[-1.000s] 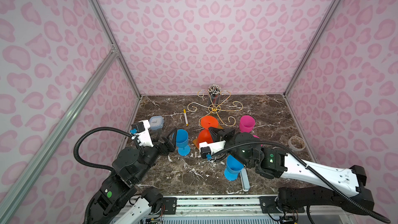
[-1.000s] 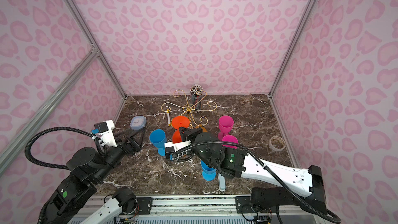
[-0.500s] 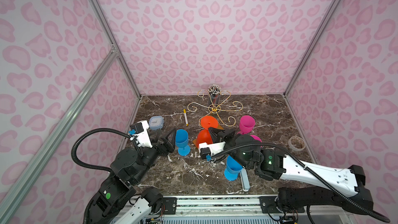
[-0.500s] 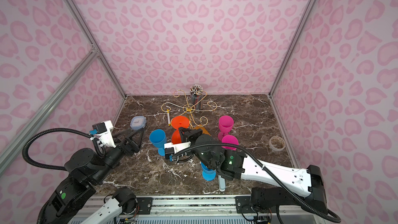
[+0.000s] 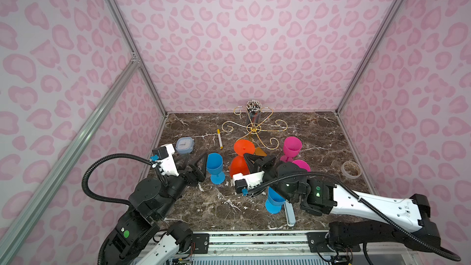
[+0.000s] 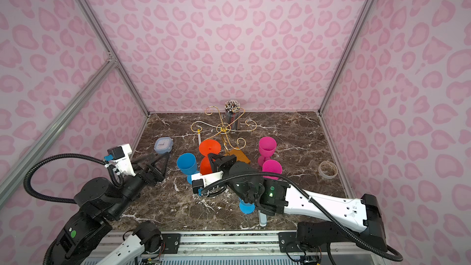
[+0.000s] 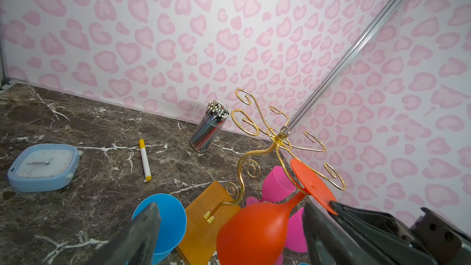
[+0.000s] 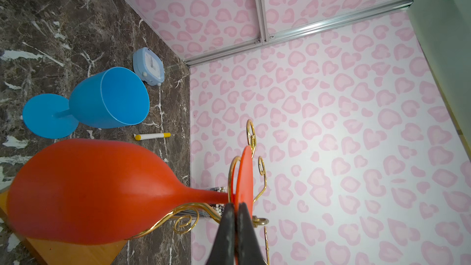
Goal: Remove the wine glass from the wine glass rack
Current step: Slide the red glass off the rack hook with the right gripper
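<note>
Right wrist: R gripper [image 8: 236, 206] jaws tight on orange wine glass [image 8: 89, 189] foot at rack [image 8: 76, 253]; L gripper [image 7: 229, 210] jaws wide.

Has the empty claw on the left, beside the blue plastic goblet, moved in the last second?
Yes, a little. The left claw, jaws open, has drifted leftward in both top views, away from the upright blue plastic goblet, which stayed put.
</note>
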`<state>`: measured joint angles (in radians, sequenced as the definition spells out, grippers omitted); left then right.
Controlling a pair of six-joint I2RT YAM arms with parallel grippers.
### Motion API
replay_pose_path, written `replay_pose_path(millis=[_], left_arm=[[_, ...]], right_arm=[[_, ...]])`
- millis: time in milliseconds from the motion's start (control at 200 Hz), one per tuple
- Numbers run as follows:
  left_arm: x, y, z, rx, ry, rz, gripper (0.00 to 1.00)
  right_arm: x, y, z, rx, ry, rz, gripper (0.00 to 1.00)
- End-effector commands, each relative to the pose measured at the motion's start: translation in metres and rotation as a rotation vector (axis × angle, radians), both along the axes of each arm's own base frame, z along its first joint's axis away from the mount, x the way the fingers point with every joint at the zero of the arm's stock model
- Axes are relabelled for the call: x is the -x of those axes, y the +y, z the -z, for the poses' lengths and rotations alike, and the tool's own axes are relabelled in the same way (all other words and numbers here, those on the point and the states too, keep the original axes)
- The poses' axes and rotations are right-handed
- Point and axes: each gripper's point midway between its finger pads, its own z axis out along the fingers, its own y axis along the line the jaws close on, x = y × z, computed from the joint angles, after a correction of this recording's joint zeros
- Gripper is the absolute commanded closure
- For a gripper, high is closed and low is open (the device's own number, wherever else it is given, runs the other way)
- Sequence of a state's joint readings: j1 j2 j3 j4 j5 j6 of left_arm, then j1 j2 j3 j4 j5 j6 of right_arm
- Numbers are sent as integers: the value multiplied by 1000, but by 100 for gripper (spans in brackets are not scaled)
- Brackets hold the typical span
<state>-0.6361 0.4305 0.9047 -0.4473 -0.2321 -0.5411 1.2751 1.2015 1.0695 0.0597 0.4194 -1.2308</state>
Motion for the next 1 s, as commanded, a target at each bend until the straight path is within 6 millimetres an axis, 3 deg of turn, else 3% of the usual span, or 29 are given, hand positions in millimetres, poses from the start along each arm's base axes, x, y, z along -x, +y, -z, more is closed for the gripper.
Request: replay_pose_path(millis=[0, 665, 995], left_arm=[[0, 2, -2, 10, -7, -7, 11], [6, 6, -5, 17, -22, -7, 11], [7, 8, -5, 20, -25, -11, 11]], right_arm=[[2, 4, -10, -27, -21, -7, 100], [2, 20, -18, -30, -58, -28, 100], [-9, 22, -22, -26, -65, -5, 100]])
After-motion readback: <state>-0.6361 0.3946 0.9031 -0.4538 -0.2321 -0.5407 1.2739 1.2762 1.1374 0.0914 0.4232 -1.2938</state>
